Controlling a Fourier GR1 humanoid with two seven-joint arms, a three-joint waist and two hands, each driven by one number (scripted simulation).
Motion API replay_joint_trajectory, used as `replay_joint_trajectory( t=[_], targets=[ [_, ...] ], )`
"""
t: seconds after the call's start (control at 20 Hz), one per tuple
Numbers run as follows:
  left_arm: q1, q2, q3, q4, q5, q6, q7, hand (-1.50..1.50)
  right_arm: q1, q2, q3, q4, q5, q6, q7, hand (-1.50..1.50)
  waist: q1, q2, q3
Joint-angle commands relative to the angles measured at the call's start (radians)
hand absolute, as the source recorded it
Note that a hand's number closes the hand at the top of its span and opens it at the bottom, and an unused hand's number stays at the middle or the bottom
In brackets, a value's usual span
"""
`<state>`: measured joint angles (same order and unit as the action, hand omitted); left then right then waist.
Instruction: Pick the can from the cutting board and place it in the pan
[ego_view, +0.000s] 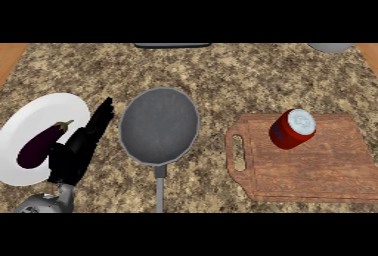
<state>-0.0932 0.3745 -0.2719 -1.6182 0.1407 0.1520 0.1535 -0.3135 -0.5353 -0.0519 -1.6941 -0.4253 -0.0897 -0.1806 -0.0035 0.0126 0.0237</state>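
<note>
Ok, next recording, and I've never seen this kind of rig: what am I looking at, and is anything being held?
This is one view from a humanoid robot's head, looking steeply down at a stone-patterned counter. The black shape at lower left is its left hand, fingers straight, holding nothing. The right hand is not in view. A red can stands on the wooden cutting board. The grey pan sits mid-counter with nothing in it. A white plate at left carries an eggplant.
</note>
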Motion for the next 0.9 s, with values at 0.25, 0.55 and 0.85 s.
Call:
replay_joint_trajectory(
  t=[0.25, 0.55, 0.85],
  targets=[
    [-0.003, 0.139, 0.202, 0.220, -0.070, 0.101, 0.088, 0.00, -0.119, 0.031, 0.111, 0.050, -0.141, 0.133, 0.204, -1.50, 0.038, 0.000, -0.025],
    [0.038, 0.122, 0.198, 0.211, -0.045, 0.100, 0.110, 0.00, 0.118, 0.146, -0.096, 0.121, 0.034, -0.295, 0.080, 1.50, -0.035, -0.012, -0.021],
    [-0.062, 0.098, 0.251, 0.391, -0.073, 0.058, 0.052, 0.00, 0.212, 0.076, -0.008, -0.072, 0.161, -0.197, 0.089, -1.50, -0.008, -0.013, -0.024]
  ],
)
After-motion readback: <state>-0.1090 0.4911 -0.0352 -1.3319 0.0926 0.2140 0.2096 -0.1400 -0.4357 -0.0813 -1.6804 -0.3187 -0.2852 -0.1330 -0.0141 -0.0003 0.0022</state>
